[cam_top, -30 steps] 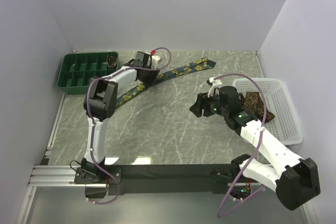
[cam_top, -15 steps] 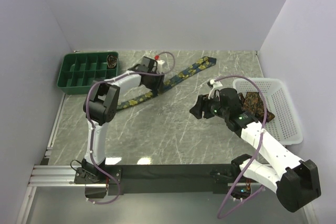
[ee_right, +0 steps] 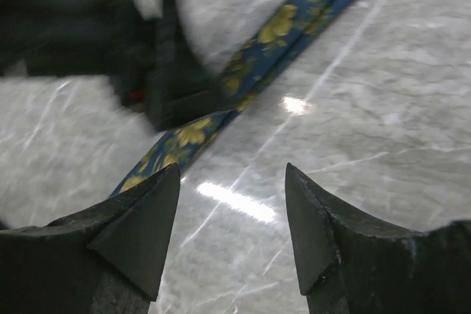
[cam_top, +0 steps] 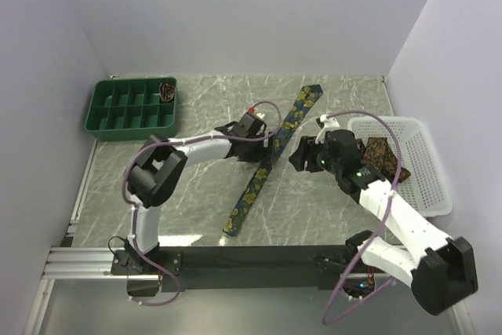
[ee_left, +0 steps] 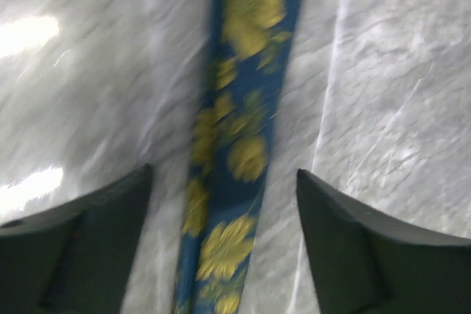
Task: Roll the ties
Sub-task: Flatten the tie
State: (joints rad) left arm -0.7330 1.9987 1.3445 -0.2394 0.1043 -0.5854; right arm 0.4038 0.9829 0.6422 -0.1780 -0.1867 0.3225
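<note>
A navy tie with yellow flowers (cam_top: pixel 245 196) lies stretched out flat on the marble table, running from the back centre toward the near edge. My left gripper (cam_top: pixel 264 149) hovers over its middle, open. In the left wrist view the tie (ee_left: pixel 237 154) passes between the left gripper's (ee_left: pixel 224 174) spread fingers without touching them. My right gripper (cam_top: pixel 301 154) is just right of the tie, open and empty. In the right wrist view the right gripper (ee_right: pixel 232 170) is over bare table, with the tie (ee_right: pixel 274 33) beyond it. Brown patterned ties (cam_top: pixel 378 151) lie in the basket.
A white mesh basket (cam_top: pixel 427 186) stands at the right edge. A green compartment tray (cam_top: pixel 125 109) sits at the back left, with a dark rolled item (cam_top: pixel 166 90) in its back right compartment. The left arm's black wrist (ee_right: pixel 158 71) shows blurred in the right wrist view.
The left gripper has dragged the navy tie from the back left to the middle, swinging it nearly lengthwise. Its jaws have since spread open. The right gripper has barely moved.
</note>
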